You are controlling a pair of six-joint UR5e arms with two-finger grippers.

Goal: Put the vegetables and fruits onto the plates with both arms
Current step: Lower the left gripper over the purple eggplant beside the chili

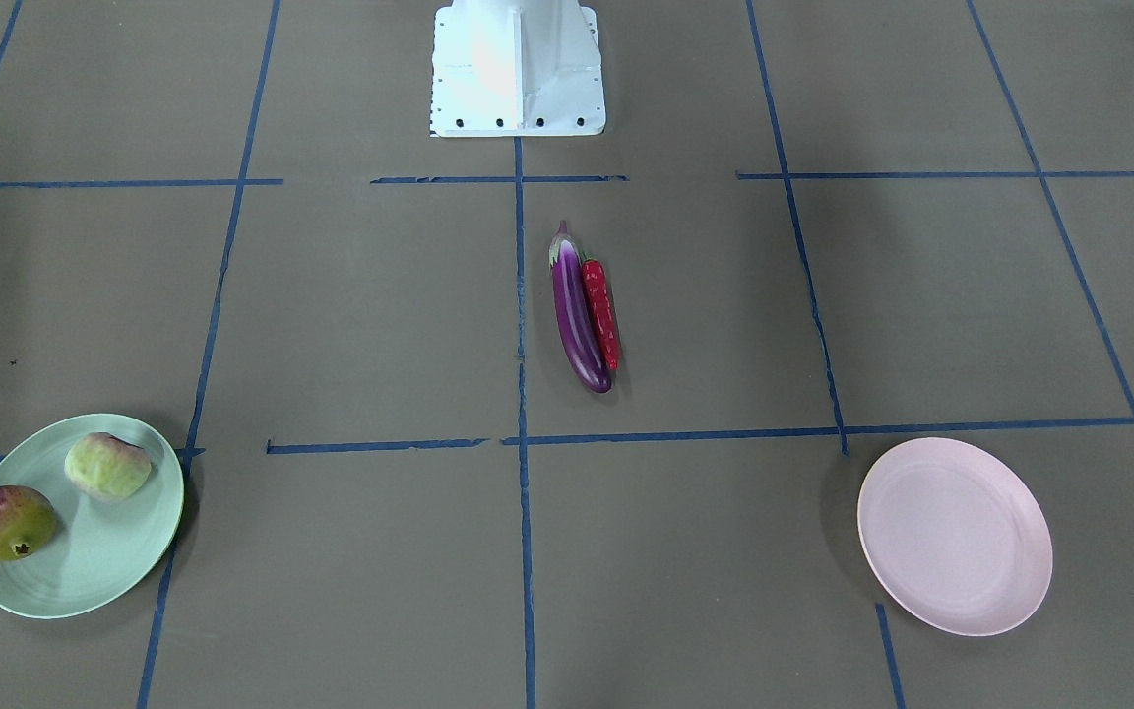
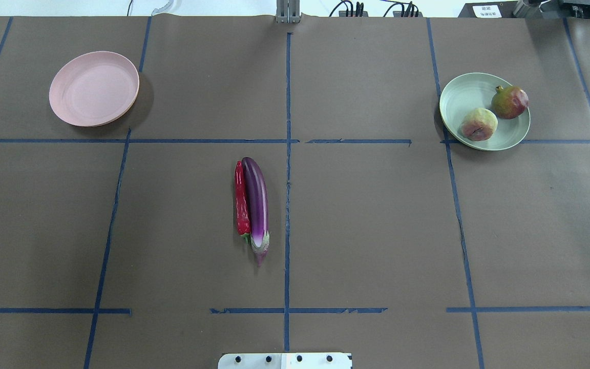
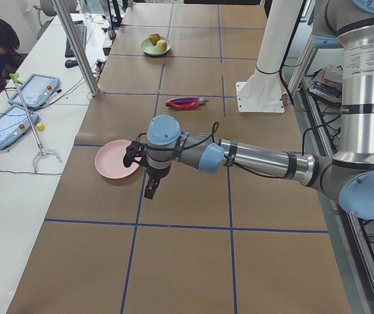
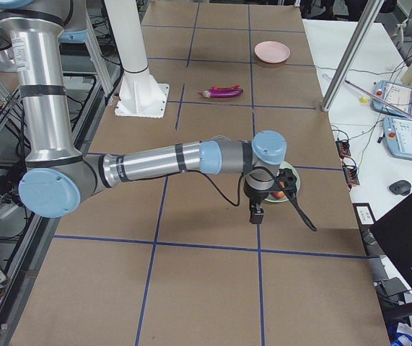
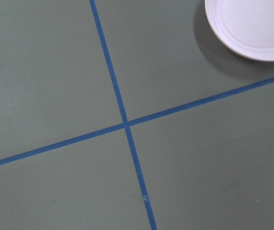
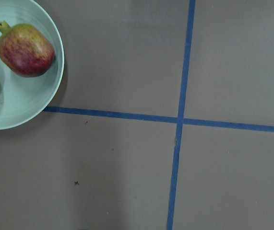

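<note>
**Jaws.** My left gripper and my right gripper each show only in a side view. I cannot tell whether either pair of jaws is parted or closed. Nothing is seen held in either.

**Position.** The left gripper hangs above the table just beside the pink plate. The right gripper hangs just beside the mint plate. Each wrist view shows a tape crossing below and its plate at a corner.

**Task things.** The pale green fruit and the mottled red fruit both lie on the mint plate. The eggplant and the chili lie touching, side by side on the table. They sit just to my left of the centre tape line, stems toward my base, the chili on the outer side.

**Step.** I judge the fruit half done and the vegetable half not yet begun. The next move calls for a reach back to the centre. Since the two touch, closing on one may nudge the other, so taking the chili from its free outer side looks safest.

**Room.** Between the vegetables and the pink plate I see only brown paper and tape. The plate's rim is shallow and lies near the far table edge.
</note>
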